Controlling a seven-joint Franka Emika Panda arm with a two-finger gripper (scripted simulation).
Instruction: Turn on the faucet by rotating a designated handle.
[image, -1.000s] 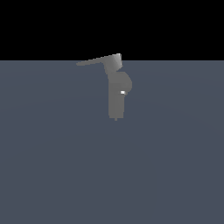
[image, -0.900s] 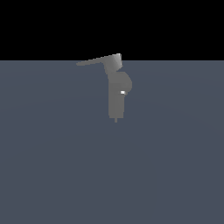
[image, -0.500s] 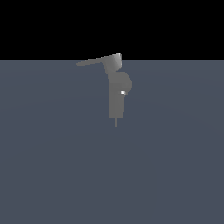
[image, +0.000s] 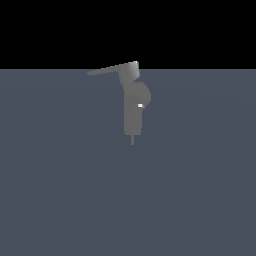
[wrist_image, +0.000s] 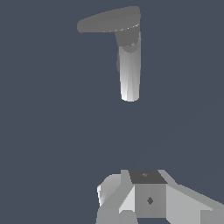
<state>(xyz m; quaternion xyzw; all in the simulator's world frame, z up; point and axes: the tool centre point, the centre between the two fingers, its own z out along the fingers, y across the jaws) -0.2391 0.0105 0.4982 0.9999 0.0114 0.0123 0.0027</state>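
Note:
The faucet (image: 132, 112) is a matte grey upright column with a rounded bulge, a tiny white spot and a thin pin at its lower end. Its handle (image: 107, 69), a flat tapered lever, sticks out from the hub toward the exterior view's left. No arm shows in the exterior view. In the wrist view the faucet (wrist_image: 130, 74) and handle (wrist_image: 107, 21) lie well beyond my gripper (wrist_image: 131, 199), apart from it. The gripper's grey and white fingers (wrist_image: 149, 199) sit bunched together with no gap between them and nothing held.
A plain dark blue-grey floor (image: 60, 190) stretches around the faucet in both views, under a black backdrop. No other objects show.
The thin pin under the faucet's column shows slightly longer than before. The handle points the same way as a second ago.

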